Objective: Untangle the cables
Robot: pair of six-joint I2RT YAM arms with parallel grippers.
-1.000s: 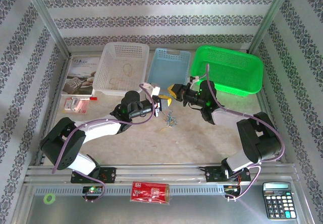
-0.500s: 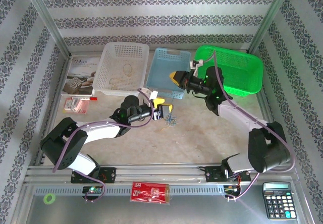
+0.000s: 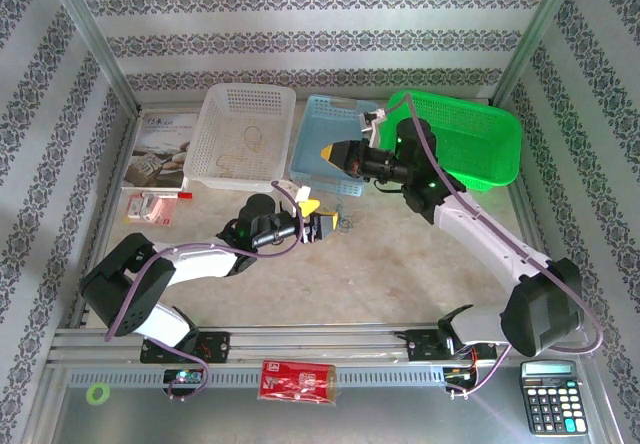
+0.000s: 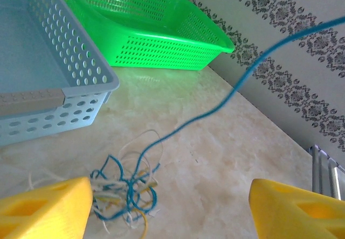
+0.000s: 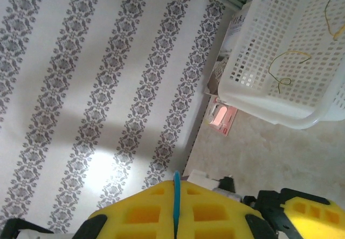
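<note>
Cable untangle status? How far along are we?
Done: yellow cords lie in the white basket. In hand: the right gripper is shut on a blue cable whose lower end runs into the tangle; the left gripper hangs open beside that tangle. Left: blue, white and yellow strands knotted together on the table.

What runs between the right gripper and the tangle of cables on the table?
One blue strand, leading up from the tangle in the left wrist view; the right wrist view shows it pinched in the shut right gripper.
</note>
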